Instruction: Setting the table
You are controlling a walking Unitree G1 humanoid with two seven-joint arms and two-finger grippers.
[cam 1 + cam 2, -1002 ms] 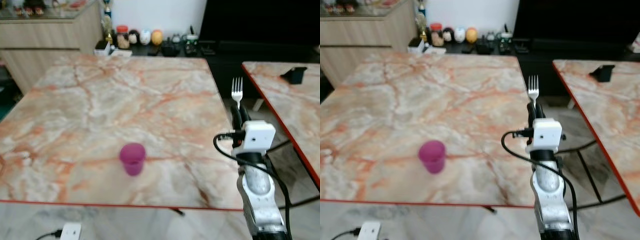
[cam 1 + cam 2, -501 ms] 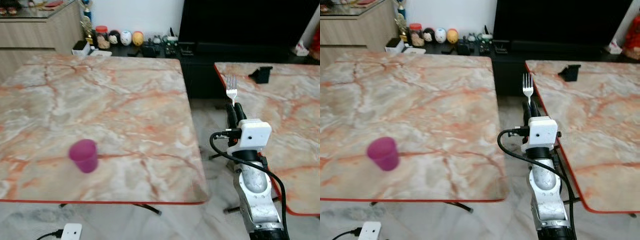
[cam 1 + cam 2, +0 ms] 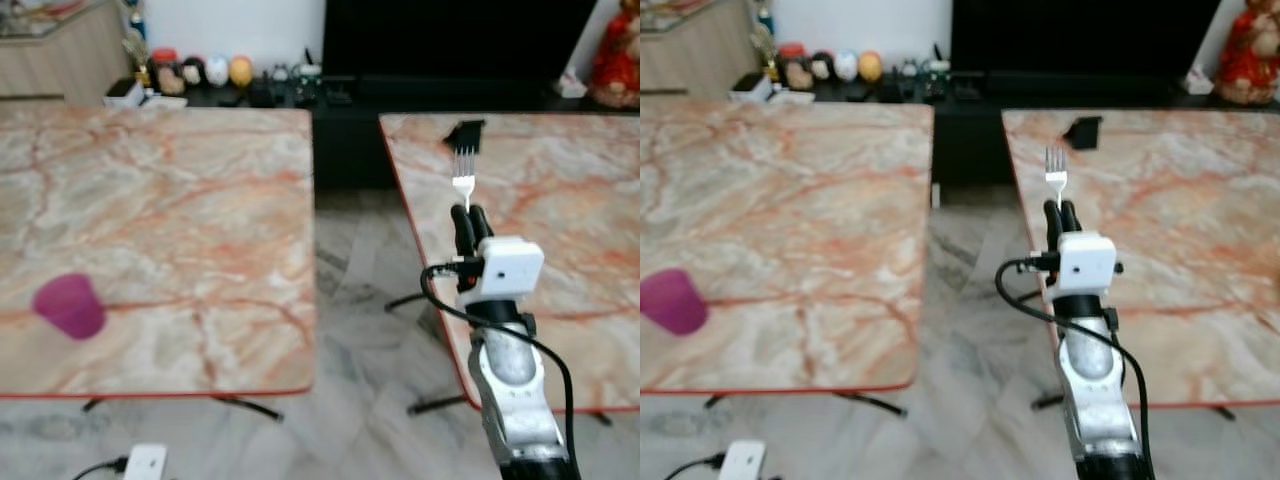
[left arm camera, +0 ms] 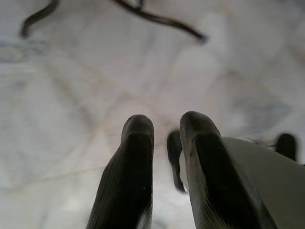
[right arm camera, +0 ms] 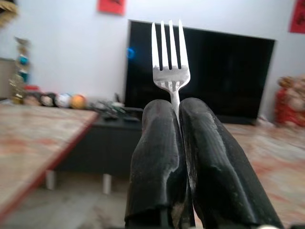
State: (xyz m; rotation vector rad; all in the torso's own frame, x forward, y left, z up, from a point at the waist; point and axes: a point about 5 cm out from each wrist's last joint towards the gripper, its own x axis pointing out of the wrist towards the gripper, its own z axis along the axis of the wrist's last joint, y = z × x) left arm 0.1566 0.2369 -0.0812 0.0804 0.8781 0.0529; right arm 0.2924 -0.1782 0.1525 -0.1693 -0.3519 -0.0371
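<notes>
Apparently the carrying step is in hand: the right gripper [image 3: 466, 212] has its fingers closed on a fork [image 3: 462, 172], held nearly level above the near edge of the right worktop [image 3: 580, 200]. Next, the fork must be lowered flat onto a worktop. A purple cup [image 3: 70, 305] stands on the left worktop [image 3: 170, 190]. The left gripper [image 4: 164, 129] hangs over the floor, fingers slightly apart. A black object [image 3: 464, 131] lies far on the right worktop.
</notes>
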